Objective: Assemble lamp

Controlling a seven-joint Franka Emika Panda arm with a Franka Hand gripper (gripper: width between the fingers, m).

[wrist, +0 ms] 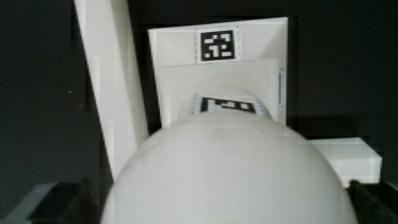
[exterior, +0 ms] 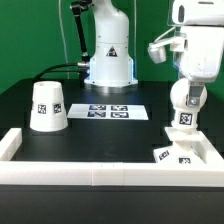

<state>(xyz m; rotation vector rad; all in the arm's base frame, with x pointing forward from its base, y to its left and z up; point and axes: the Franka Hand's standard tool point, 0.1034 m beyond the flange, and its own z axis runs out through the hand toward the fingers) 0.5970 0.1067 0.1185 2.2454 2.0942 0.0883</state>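
free: black table (exterior: 60, 143) open from centre to 9 o'clock | obstacles: shade (exterior: 47, 106) at 10 o'clock; marker board (exterior: 110, 112) at 12; base (exterior: 182, 152) at 4, in wall (exterior: 100, 176) corner

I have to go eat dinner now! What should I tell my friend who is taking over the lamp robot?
Claw: spread wide around the bulb. Whether it actually grips the bulb is unclear.
Bulb: right over the base, in the corner on the exterior view's right.
Shade: standing alone on the exterior view's left, untouched.
Done: bulb brought to the base.
Left: check the bulb is seated, then put the shade on.
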